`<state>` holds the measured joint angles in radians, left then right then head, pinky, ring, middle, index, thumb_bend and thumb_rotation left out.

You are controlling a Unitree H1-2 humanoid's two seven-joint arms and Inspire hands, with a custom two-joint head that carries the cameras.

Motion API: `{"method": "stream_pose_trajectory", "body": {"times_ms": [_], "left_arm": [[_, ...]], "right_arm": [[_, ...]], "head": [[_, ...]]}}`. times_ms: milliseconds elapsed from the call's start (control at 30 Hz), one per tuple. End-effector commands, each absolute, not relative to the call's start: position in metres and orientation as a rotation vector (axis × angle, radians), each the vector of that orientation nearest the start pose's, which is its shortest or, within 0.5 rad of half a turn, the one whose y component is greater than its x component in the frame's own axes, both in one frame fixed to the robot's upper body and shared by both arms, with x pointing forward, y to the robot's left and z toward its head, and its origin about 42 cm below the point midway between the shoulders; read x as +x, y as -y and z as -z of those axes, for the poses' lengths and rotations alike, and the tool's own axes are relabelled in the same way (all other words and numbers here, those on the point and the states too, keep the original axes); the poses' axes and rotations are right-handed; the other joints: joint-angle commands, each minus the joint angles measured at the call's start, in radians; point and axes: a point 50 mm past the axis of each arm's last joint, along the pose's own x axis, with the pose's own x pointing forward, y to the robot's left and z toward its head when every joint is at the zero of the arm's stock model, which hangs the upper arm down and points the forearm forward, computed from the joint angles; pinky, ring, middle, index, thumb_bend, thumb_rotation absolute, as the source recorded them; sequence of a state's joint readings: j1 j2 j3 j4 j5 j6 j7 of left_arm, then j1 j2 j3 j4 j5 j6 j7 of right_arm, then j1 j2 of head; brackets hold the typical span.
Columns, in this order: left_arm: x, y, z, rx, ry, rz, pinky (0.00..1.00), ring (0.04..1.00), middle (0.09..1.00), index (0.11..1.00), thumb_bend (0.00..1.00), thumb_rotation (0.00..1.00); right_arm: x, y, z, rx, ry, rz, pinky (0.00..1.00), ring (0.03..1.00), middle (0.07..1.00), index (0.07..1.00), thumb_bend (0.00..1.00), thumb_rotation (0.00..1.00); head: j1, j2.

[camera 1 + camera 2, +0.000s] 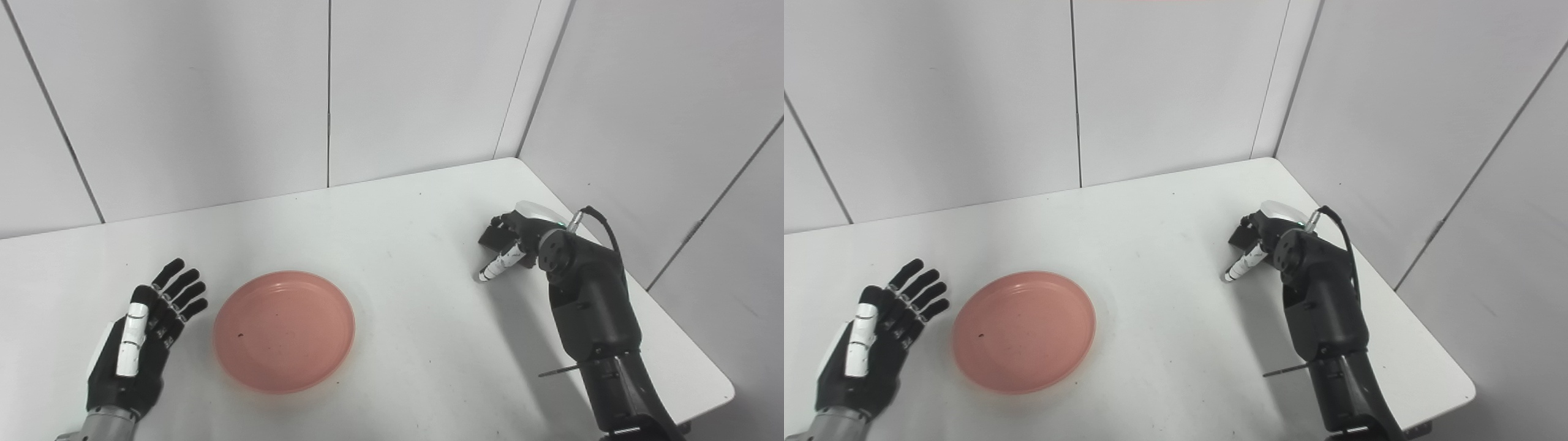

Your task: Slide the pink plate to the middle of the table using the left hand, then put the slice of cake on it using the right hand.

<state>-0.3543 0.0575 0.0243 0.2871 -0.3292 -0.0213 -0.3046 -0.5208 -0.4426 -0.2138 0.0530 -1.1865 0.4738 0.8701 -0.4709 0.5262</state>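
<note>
Just right of the left hand point(144, 334), the pink plate point(283, 331) is lying flat on the table point(398, 233); that hand is resting apart from it, fingers spread, holding nothing. The right hand point(511, 242) is curling over the dark slice of cake point(492, 236); whether it is gripping cannot be told.

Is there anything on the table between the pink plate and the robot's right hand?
No. Between the pink plate and the right hand there is only bare white table; both eye views show this.

Setting: a robot test cell or lab. Plain white wall panels point(245, 92) enclose a bare white table point(398, 220) in a corner.
</note>
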Motion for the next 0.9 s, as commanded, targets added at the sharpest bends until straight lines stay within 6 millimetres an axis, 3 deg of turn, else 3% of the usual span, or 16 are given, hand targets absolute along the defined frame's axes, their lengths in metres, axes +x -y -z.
{"method": "stream_pose_trajectory", "body": {"times_ms": [0, 133, 167, 200, 233, 300, 400, 433, 600, 867], "left_arm": [[0.383, -0.207, -0.114, -0.251, 0.041, 0.342, 0.84, 0.857, 0.856, 0.842, 0.71, 0.84], [0.382, -0.206, -0.114, -0.252, 0.040, 0.344, 0.84, 0.855, 0.857, 0.843, 0.72, 0.83], [0.381, -0.206, -0.114, -0.254, 0.039, 0.344, 0.84, 0.855, 0.856, 0.841, 0.72, 0.83], [0.381, -0.206, -0.115, -0.254, 0.038, 0.344, 0.84, 0.855, 0.856, 0.841, 0.72, 0.83], [0.381, -0.206, -0.115, -0.253, 0.038, 0.344, 0.84, 0.855, 0.856, 0.841, 0.73, 0.83], [0.381, -0.205, -0.115, -0.253, 0.039, 0.347, 0.84, 0.857, 0.857, 0.843, 0.74, 0.82], [0.381, -0.204, -0.116, -0.249, 0.042, 0.352, 0.84, 0.857, 0.858, 0.845, 0.74, 0.82], [0.381, -0.204, -0.116, -0.248, 0.043, 0.353, 0.84, 0.859, 0.860, 0.848, 0.74, 0.83], [0.381, -0.205, -0.115, -0.243, 0.040, 0.355, 0.85, 0.862, 0.862, 0.854, 0.73, 0.84], [0.379, -0.203, -0.115, -0.241, 0.043, 0.355, 0.85, 0.866, 0.868, 0.859, 0.74, 0.84]], "right_arm": [[0.412, 0.391, -0.288, -1.216, -0.540, 0.120, 0.77, 0.864, 0.879, 0.865, 0.87, 0.21], [0.413, 0.386, -0.288, -1.270, -0.561, 0.125, 0.63, 0.737, 0.802, 0.850, 0.84, 0.21], [0.413, 0.386, -0.288, -1.275, -0.564, 0.131, 0.40, 0.487, 0.586, 0.833, 0.82, 0.16], [0.413, 0.385, -0.288, -1.275, -0.561, 0.149, 0.34, 0.424, 0.531, 0.829, 0.81, 0.15], [0.413, 0.385, -0.288, -1.276, -0.559, 0.162, 0.22, 0.284, 0.385, 0.807, 0.79, 0.07], [0.412, 0.386, -0.287, -1.279, -0.538, 0.211, 0.13, 0.190, 0.286, 0.762, 0.73, 0.01], [0.411, 0.388, -0.286, -1.335, -0.480, 0.265, 0.14, 0.215, 0.431, 0.719, 0.59, 0.00], [0.410, 0.388, -0.285, -1.345, -0.453, 0.283, 0.18, 0.257, 0.459, 0.639, 0.57, 0.00], [0.411, 0.388, -0.287, -1.288, -0.369, 0.365, 0.33, 0.389, 0.445, 0.528, 0.53, 0.00], [0.407, 0.374, -0.295, -1.215, -0.239, 0.455, 0.23, 0.286, 0.395, 0.515, 0.52, 0.00]], "head": [[0.000, 0.004], [0.004, 0.006], [0.004, 0.006], [0.004, 0.006], [0.004, 0.006], [0.004, 0.006], [0.008, 0.005], [0.008, 0.005], [0.016, 0.004], [0.027, 0.003]]}}
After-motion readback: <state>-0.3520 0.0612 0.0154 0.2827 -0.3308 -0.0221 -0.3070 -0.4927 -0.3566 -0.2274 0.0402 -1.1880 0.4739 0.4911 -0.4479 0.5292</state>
